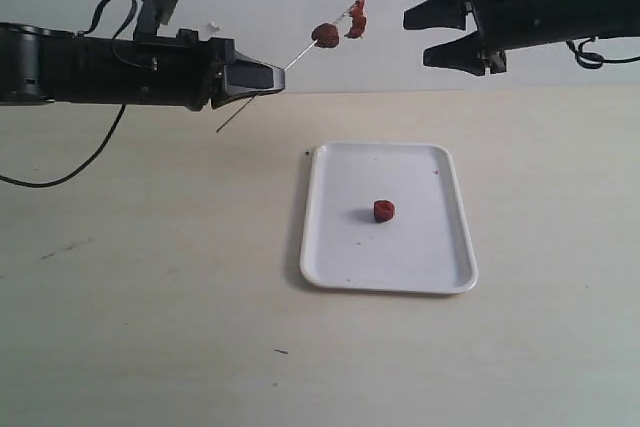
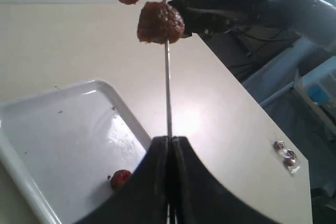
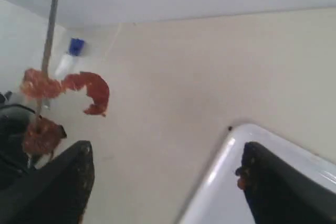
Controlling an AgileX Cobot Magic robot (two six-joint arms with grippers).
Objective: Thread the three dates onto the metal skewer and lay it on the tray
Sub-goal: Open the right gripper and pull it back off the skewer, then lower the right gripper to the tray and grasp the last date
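Reaching in level from 9 o'clock of the exterior view, the left arm has its left gripper [image 1: 272,77] clamped tight on the metal skewer [image 1: 300,55]. A short tail sticks out behind toward 7 o'clock and the long end slants up toward 2 o'clock. Two dates ride the rod, well above the table [image 1: 150,297]: the lower date [image 1: 325,35] round and whole, the upper date [image 1: 357,19] ragged and hanging partly off to one side. Bare rod runs from them to the tip. The right arm comes in level from 3 o'clock, its right gripper [image 1: 415,39] spread wide with nothing between the jaws, near the skewer's upper end but apart from it. The third date [image 1: 384,210] lies loose near the middle of the white tray [image 1: 340,247], which sits flat on the table at 5 o'clock from the left gripper. Bare tabletop borders the tray on every side, and there is open air between rod and tray.
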